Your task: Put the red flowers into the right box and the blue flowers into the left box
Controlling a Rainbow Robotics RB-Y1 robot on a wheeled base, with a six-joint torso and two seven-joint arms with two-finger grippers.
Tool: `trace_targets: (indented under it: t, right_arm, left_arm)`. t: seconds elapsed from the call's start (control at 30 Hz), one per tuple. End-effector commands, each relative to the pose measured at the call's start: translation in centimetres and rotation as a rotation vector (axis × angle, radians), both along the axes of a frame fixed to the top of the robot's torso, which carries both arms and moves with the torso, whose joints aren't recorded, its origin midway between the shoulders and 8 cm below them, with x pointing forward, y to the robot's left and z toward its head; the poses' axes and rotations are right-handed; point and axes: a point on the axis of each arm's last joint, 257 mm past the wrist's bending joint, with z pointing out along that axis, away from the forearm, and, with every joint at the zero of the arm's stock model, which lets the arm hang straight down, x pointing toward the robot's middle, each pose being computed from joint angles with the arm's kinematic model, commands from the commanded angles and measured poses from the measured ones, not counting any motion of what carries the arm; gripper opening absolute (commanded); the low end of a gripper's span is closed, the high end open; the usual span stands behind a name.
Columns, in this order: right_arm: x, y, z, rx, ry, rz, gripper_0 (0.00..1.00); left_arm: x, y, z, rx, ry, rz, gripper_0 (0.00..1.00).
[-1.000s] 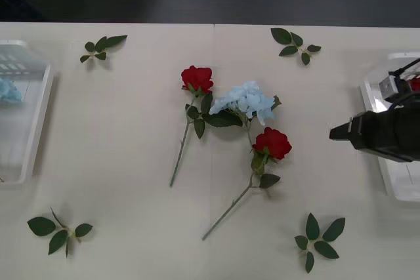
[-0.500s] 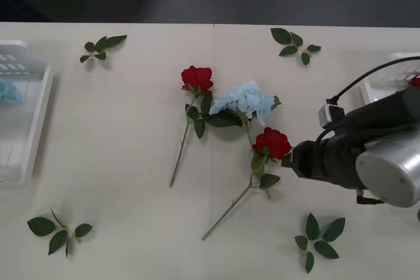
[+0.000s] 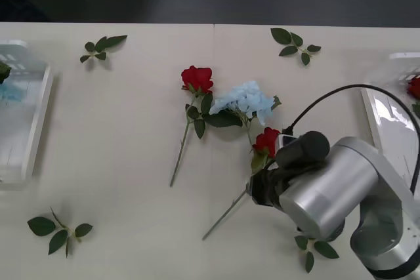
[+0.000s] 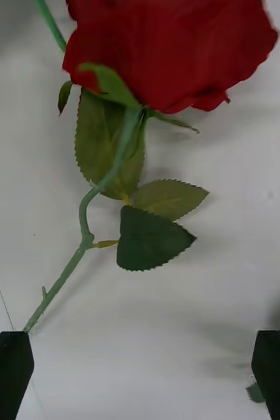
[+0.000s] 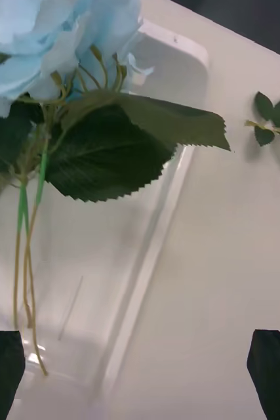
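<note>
Over the table's centre, the right gripper [image 4: 140, 380], jaws spread, hovers above a red rose [image 3: 268, 141]; closing might snag the overlapping blue flower's [image 3: 244, 100] stem.

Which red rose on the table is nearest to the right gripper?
The rose below the blue flower; the right gripper hangs open over its stem. The other rose lies farther left.

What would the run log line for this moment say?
right pincer: open, over stem of red fabric rose mid-table | left pincer: open, above translucent white plastic tray, pale blue hydrangea in it
</note>
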Motion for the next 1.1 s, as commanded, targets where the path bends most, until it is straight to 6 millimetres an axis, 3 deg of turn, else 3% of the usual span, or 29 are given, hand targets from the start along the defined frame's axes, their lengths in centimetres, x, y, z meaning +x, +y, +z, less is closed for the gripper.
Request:
trace_targets:
  t: [0.03,0.2,0.27,0.3,0.5,0.87,1.0,1.1]
  right_arm:
    - [1.4,1.9,-0.5,0.018,-0.030,-0.038,0.98]
    - [1.7,3.7,-1.4,0.075,-0.022,-0.104,0.98]
    - [1.6,3.9,-1.6,0.085,-0.016,-0.126,0.98]
    - [1.5,3.9,-1.8,0.097,-0.008,-0.155,0.98]
    - [1.5,4.2,-1.8,0.153,0.002,-0.267,0.98]
    - [3.0,3.5,-4.1,0.146,-0.009,-0.329,0.99]
    - [3.2,3.6,-4.1,0.147,-0.013,-0.325,0.98]
    - [3.4,3.7,-4.0,0.152,-0.012,-0.323,0.98]
  left_arm:
    - [-0.7,-3.5,0.8,-0.022,0.021,-0.034,1.00]
    - [-1.1,-8.4,0.0,-0.093,0.033,-0.091,1.00]
    - [-1.2,-10.0,-0.4,-0.117,0.032,-0.116,1.00]
    - [-1.2,-11.7,-0.8,-0.144,0.031,-0.140,1.00]
    - [-1.5,-16.6,-2.0,-0.167,0.058,-0.228,1.00]
    - [-1.3,-23.7,-4.1,-0.064,0.166,-0.348,1.00]
    - [-0.9,-25.7,-4.4,-0.052,0.165,-0.358,1.00]
    - [-0.3,-28.6,-5.1,-0.020,0.168,-0.379,1.00]
